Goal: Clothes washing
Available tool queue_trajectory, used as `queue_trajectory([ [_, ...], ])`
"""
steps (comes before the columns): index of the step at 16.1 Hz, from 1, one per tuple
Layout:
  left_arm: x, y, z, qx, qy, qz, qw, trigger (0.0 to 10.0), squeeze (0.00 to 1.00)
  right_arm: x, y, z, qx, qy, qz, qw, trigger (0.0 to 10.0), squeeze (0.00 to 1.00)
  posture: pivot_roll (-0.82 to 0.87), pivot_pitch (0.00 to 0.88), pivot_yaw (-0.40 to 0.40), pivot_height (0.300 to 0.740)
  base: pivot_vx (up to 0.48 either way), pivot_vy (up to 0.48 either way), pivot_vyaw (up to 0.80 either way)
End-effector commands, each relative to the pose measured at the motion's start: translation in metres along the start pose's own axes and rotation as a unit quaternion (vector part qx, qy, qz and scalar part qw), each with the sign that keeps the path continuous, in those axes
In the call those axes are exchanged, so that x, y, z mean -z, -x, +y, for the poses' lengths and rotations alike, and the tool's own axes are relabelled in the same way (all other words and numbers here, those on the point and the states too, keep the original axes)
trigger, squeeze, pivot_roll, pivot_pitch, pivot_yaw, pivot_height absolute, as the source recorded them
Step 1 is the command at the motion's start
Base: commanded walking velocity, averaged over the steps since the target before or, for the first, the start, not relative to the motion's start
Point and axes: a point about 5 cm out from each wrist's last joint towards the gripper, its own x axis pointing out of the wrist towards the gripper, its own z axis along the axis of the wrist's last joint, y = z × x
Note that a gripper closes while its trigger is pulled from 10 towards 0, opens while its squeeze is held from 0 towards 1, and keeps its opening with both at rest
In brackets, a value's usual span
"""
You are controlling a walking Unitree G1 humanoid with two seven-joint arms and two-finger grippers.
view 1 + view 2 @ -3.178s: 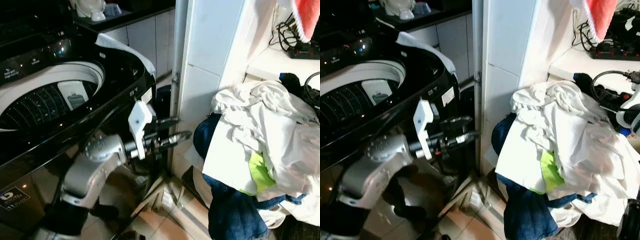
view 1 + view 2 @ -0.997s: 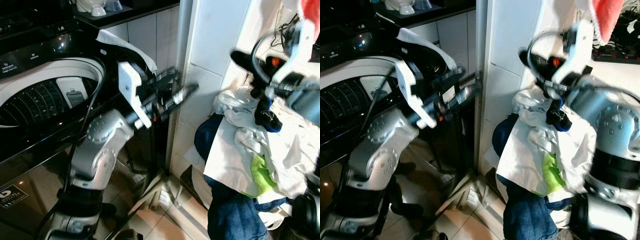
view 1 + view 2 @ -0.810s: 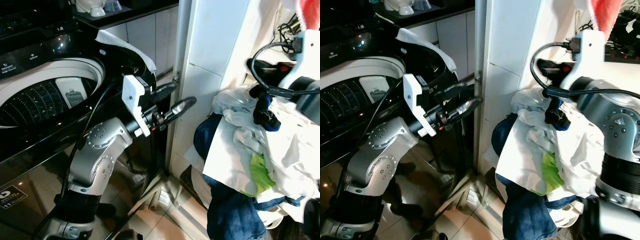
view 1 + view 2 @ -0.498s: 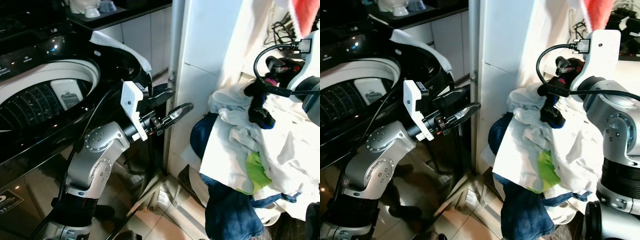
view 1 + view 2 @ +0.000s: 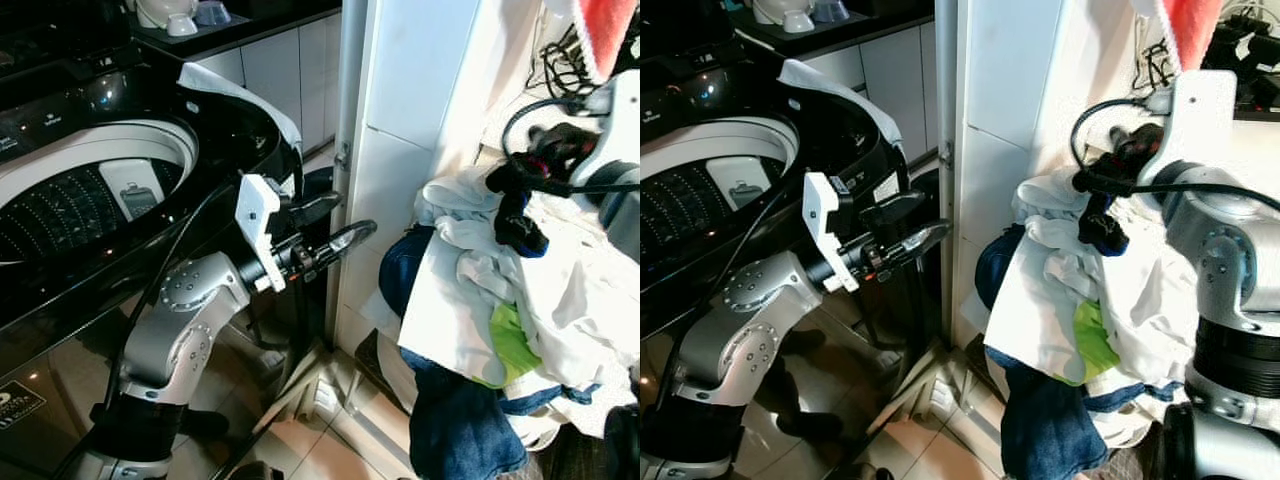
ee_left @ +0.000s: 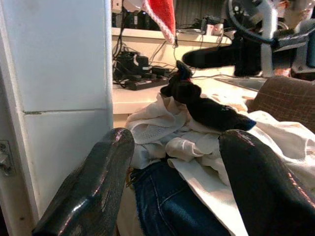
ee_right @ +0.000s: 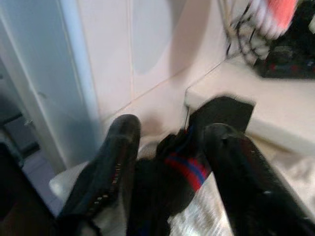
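Observation:
The black top-loading washing machine (image 5: 210, 150) stands at the left with its drum (image 5: 80, 205) open. A heap of white clothes (image 5: 480, 290), with a lime piece (image 5: 512, 342) and blue jeans (image 5: 455, 435), lies at the right. Above the heap's top, my right gripper (image 5: 512, 195) is open over a dark sock (image 5: 520, 235) with red and blue stripes (image 7: 184, 169). The left gripper (image 5: 355, 213) is held open and empty between the machine and the heap, pointing toward the clothes (image 6: 162, 128).
A white tiled pillar (image 5: 405, 120) stands between machine and heap. A white cloth (image 5: 245, 95) drapes over the machine's back corner. A shelf (image 5: 1250, 140) behind the heap carries cables and a power strip, and a red hat (image 5: 612, 30) hangs above. Tiled floor (image 5: 310, 445) lies below.
My right arm came in over the heap and let go of the dark sock, leaving it on the top. The left arm rose, then sank a little, staying open.

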Motion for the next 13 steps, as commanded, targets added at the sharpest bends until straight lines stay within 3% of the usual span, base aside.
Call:
queue_trajectory([
  [1,-0.004,0.002,-0.002,0.011,-0.003,-0.003,1.000,10.0,0.00,0.002,0.000,-0.002,0.008,-0.003,0.011,1.000,10.0,1.00,-0.01,0.000,0.022,0.740,0.000,0.000,0.00],
  [3,-0.004,0.003,-0.007,0.036,0.005,0.008,0.999,10.0,0.00,0.015,-0.005,-0.004,0.025,-0.006,0.041,0.999,10.0,1.00,0.00,0.000,0.017,0.740,0.000,0.000,0.00],
  [4,-0.003,0.004,-0.007,0.038,0.006,0.010,0.999,10.0,0.00,0.020,-0.006,-0.007,0.044,0.000,0.049,0.998,10.0,0.00,0.00,0.000,0.016,0.740,0.000,0.000,0.00],
  [10,-0.004,0.006,-0.008,0.049,0.009,0.019,0.999,10.0,0.00,0.044,-0.011,-0.006,0.036,-0.038,0.095,0.994,10.0,0.00,0.01,0.000,0.015,0.740,0.000,0.000,0.00],
  [11,-0.004,0.006,-0.009,0.051,0.010,0.021,0.998,10.0,0.00,0.046,-0.011,-0.006,0.034,-0.041,0.096,0.994,4.1,0.00,0.01,0.000,0.017,0.740,0.000,0.000,0.00],
  [12,-0.003,0.007,-0.009,0.055,0.010,0.025,0.998,10.0,0.00,0.047,-0.011,-0.006,0.033,-0.044,0.098,0.994,0.0,0.00,0.01,0.000,0.018,0.740,0.000,0.000,0.00],
  [13,-0.002,0.007,-0.010,0.057,0.011,0.027,0.998,10.0,0.00,0.047,-0.010,-0.006,0.032,-0.046,0.099,0.994,0.0,0.00,0.01,0.000,0.019,0.740,0.000,0.000,0.00],
])
